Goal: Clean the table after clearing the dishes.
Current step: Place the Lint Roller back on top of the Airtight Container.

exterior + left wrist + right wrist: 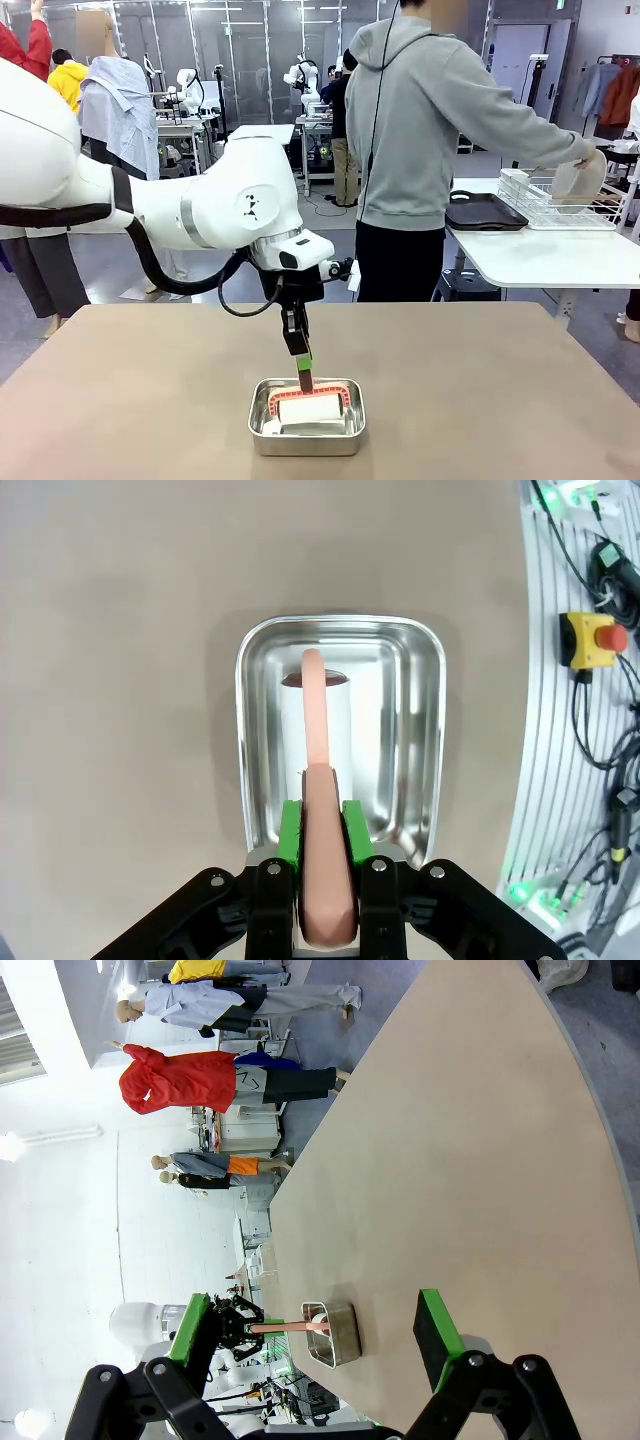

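**With the dishes off the table, wiping is most likely done**

While the person [425,120] stands turned away at the white side table [560,255], putting a white plate [580,178] into the wire rack [560,205] beside a dark tray [485,212], the taupe table [480,380] carries nothing but the steel pan [306,417]. So I judge clearing is done or nearly done.

Left gripper [325,830]: fingers clamped together on a pinkish-tan handle [322,780]. The handle runs straight out beyond the fingertips, down into the pan [400,730] directly ahead of them. Its far end meets a white roll or pad [310,408] lying in the pan; can't tell whether that pad is fixed to the handle or just touched.

Right gripper [320,1335]: fingers wide apart, nothing between them, hanging well off from the pan [333,1332], which sits far beyond its fingertips.

Left to do, by my read: let go of the wiper in the pan and draw the gripper away. No wiped area is visible.
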